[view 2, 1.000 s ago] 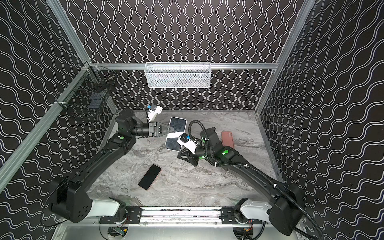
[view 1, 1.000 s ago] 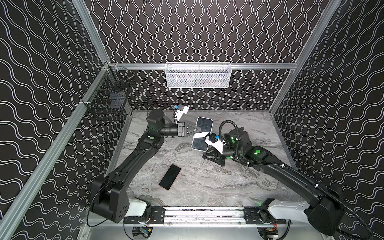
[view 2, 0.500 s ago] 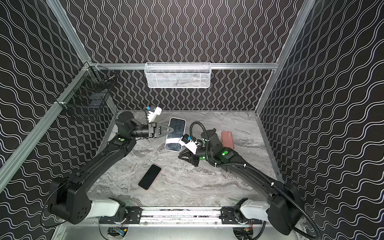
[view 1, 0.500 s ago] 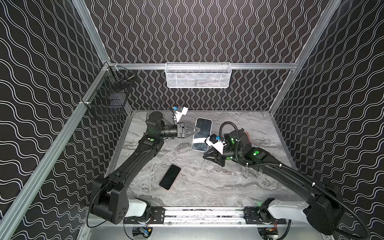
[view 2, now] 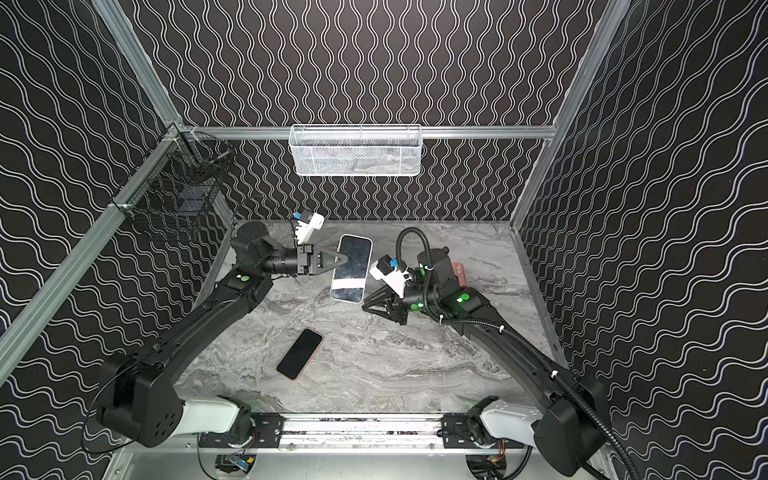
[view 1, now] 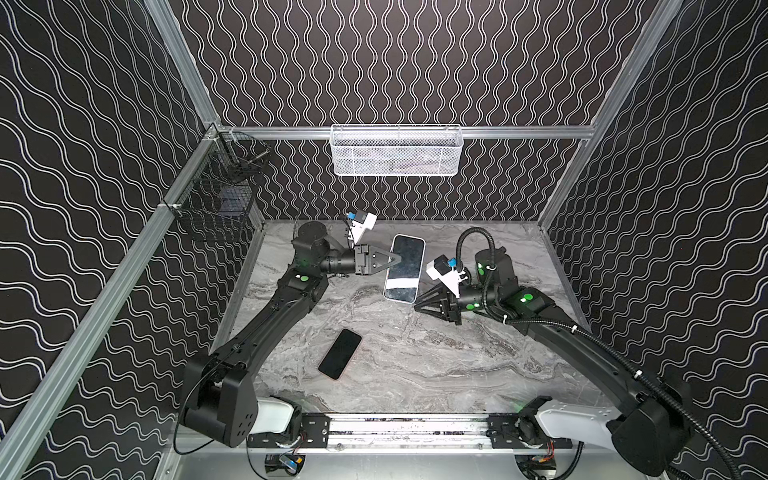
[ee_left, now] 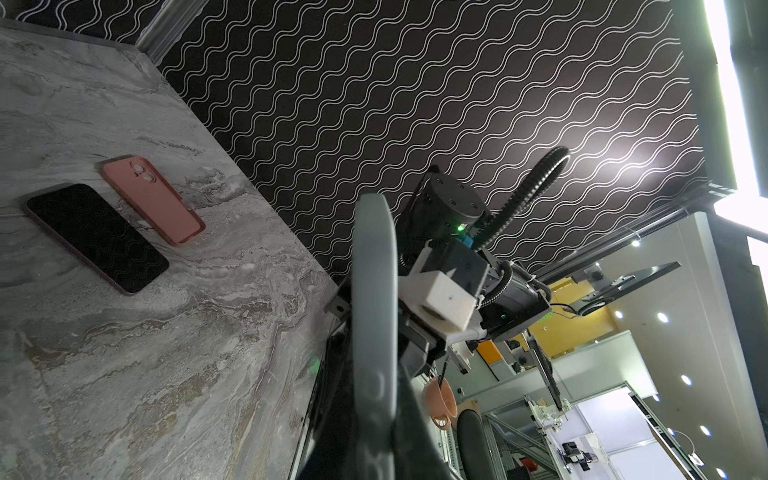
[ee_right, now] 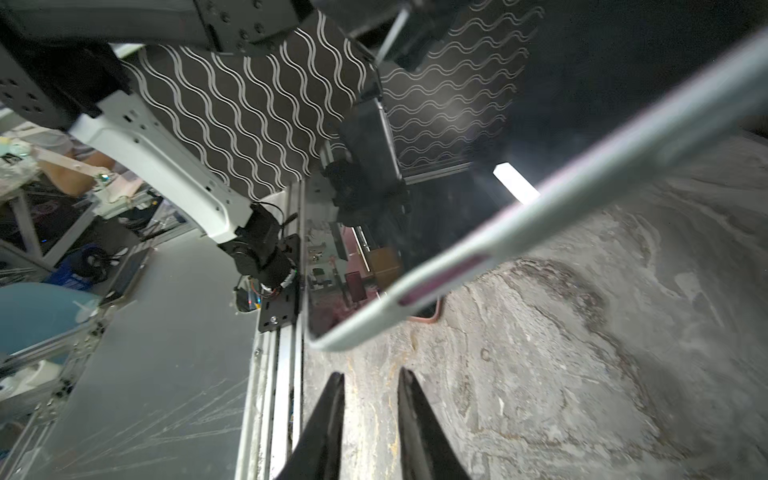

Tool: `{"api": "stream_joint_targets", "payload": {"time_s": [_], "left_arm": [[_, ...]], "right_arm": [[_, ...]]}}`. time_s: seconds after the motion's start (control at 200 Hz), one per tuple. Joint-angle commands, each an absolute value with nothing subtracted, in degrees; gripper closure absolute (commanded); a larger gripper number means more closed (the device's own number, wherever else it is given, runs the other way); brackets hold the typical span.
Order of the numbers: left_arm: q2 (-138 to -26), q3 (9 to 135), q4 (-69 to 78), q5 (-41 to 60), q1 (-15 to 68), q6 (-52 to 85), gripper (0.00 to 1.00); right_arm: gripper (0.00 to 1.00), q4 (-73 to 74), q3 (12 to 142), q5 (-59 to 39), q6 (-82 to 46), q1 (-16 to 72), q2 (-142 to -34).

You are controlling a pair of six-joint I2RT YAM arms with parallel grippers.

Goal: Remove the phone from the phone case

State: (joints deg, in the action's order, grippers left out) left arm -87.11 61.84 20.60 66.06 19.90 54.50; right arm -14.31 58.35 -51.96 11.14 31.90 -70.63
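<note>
Left pincer (view 1: pixel 400 258) level — phone (view 1: pixel 409 266) aloft

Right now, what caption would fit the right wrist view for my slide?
Right gripper, jaws slightly apart, facing the pale-grey-cased phone held above the grey marble tabletop.

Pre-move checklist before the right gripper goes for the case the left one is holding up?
1. Grip: left gripper shut on one long edge of the cased phone: ok.
2. Height: cased phone clear of the table, marble shows beneath it in the right wrist view: ok.
3. Jaws: right gripper open, nothing between its fingers: ok.
4. Contact: right gripper touching the case: not ok, tips stop short of its corner.
5. Phone loosened from its case: cannot tell.
6. Clutter: black phone and pink case lie away from the work spot: ok.
</note>
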Motion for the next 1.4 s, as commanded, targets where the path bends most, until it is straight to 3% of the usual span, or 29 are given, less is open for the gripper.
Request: {"api": "stream_joint_targets", "payload": {"time_s": [0.0, 0.901, 1.397], "left_arm": [[-86.5, 62.8, 19.5, 65.2, 19.9, 51.2, 1.0], [-84.9, 60.9, 25.4, 64.9, 19.9, 55.5, 1.0], [-84.0, 59.9, 25.3, 64.5, 20.1, 55.3, 1.0]], "right_arm": [[0.74, -16.6, 59.5, -57.2, 10.6, 31.8, -70.8], [0.73, -17.4, 64.1, -57.7, 8.7, 33.2, -73.2], [0.88, -14.1, 63.3, -56.2, 6.5, 34.0, -72.3]]}}
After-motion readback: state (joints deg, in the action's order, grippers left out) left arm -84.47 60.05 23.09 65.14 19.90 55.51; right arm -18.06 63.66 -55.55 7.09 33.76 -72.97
